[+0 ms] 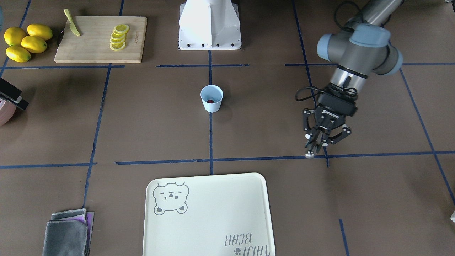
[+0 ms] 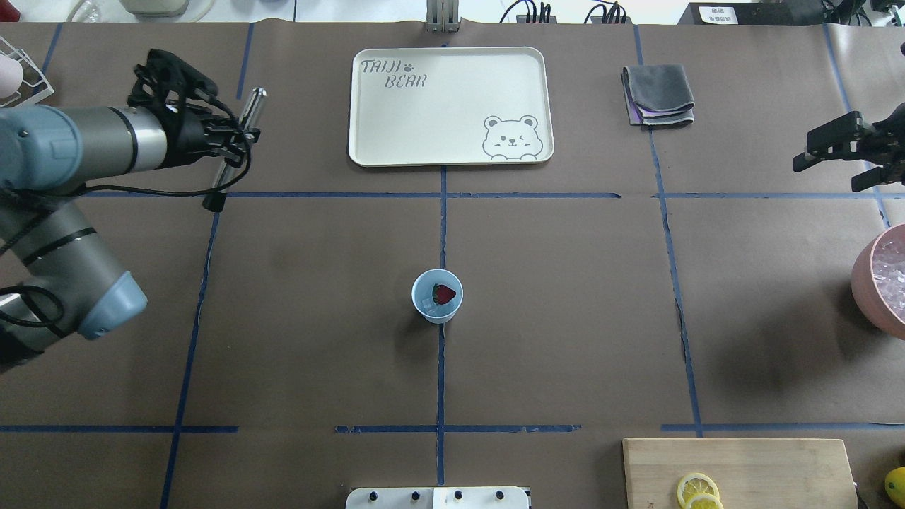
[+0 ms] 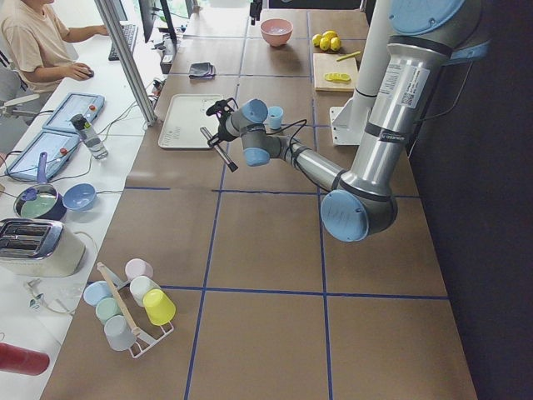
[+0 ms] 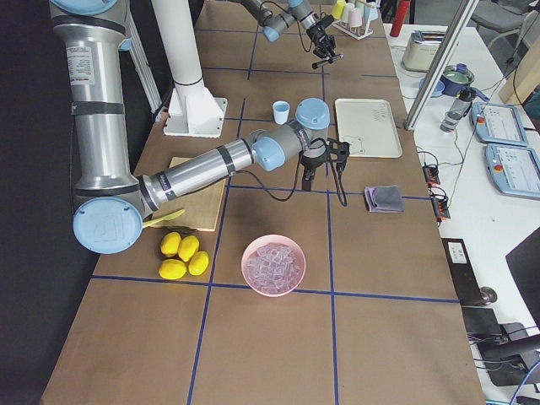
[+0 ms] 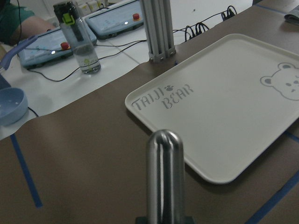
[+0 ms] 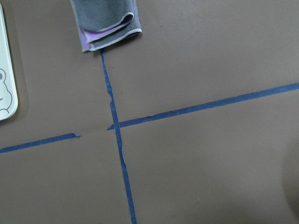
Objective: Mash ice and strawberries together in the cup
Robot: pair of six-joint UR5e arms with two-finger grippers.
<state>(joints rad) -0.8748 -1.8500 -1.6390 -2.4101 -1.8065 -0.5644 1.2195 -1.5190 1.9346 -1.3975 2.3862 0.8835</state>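
The pale-blue cup (image 2: 438, 311) stands upright at the table's middle, also seen from the front (image 1: 211, 105). One dark-red strawberry (image 2: 444, 293) lies inside it beside whitish ice (image 2: 425, 305). My left gripper (image 2: 230, 138) is far to the cup's left and well above the table, shut on a metal rod (image 2: 249, 113). The rod's rounded end (image 5: 164, 154) shows at the lower middle of the left wrist view and points down in the front view (image 1: 309, 154). My right gripper (image 2: 827, 161) hovers open and empty at the far right, near the folded cloth.
A pink bowl (image 2: 864, 279) of ice sits at the right edge. A cream bear tray (image 2: 396, 120) lies beyond the cup, a grey cloth (image 2: 657, 92) to its right. A cutting board (image 1: 92, 49) carries lemon slices (image 1: 119, 37) and a knife (image 1: 72, 27); whole lemons (image 1: 25, 42) lie beside it.
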